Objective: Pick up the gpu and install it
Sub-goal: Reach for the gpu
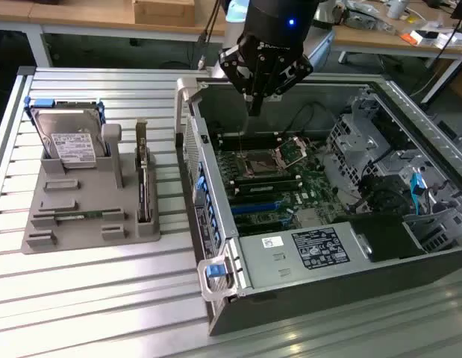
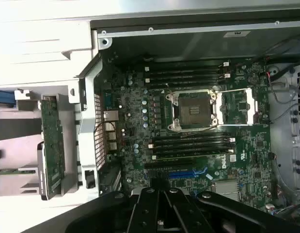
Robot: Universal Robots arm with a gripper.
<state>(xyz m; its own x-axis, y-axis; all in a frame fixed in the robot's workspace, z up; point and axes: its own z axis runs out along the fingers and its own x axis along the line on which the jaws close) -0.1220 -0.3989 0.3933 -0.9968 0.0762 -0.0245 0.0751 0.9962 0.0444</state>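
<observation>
Gripper [image 1: 254, 104] [image 2: 159, 209], black, pinched shut and empty, above open metal computer case [image 1: 216, 224]; thin flat gpu [image 1: 143, 186] [image 2: 53, 145] upright in grey slotted holder [image 1: 81, 216] beside it.

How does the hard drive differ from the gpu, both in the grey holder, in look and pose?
The hard drive is a thick silver box with a white label; the gpu is a thin dark card. The hard drive shows its broad face; the gpu stands on edge in a slot. Both sit in the grey holder.
</observation>
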